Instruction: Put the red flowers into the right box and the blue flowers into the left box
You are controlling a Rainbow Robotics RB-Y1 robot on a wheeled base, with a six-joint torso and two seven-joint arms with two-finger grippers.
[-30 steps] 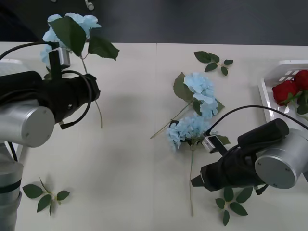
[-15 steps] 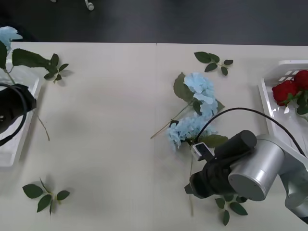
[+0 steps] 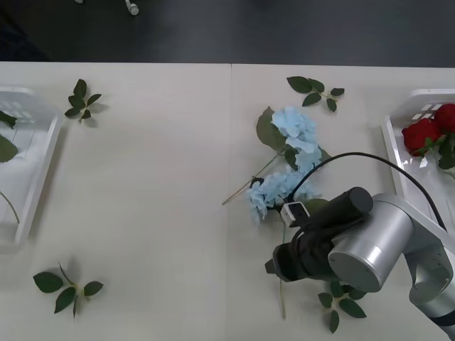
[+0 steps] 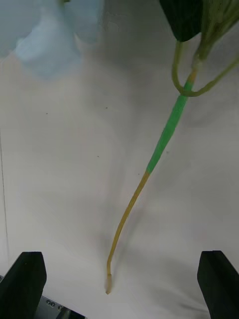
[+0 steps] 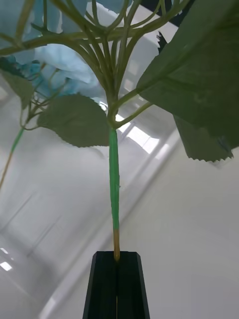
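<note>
My left gripper (image 5: 117, 279) is shut on the stem end of a blue flower (image 5: 55, 65), held slantwise over the left box (image 5: 144, 139). That white box (image 3: 35, 142) lies at the table's far left, with a green leaf (image 3: 6, 148) at its edge. Two more blue flowers (image 3: 295, 131) (image 3: 274, 190) lie at the table's middle right. My right gripper (image 3: 272, 268) hovers open over the long stem (image 3: 282, 304) of the nearer one. The right wrist view has that stem (image 4: 149, 169) between the spread fingers of the right gripper (image 4: 119, 289). Red flowers (image 3: 421, 133) rest in the right box (image 3: 395, 153).
Loose green leaf sprigs (image 3: 343, 304) lie at the back left (image 3: 82, 99), the front left (image 3: 67, 288), the back right (image 3: 313, 91) and under my right arm. The table's far edge borders a dark floor.
My left arm carried its blue flower leftward out of the front view, to over the left box. My right gripper moved a little left, settling over the nearer flower's stem.
</note>
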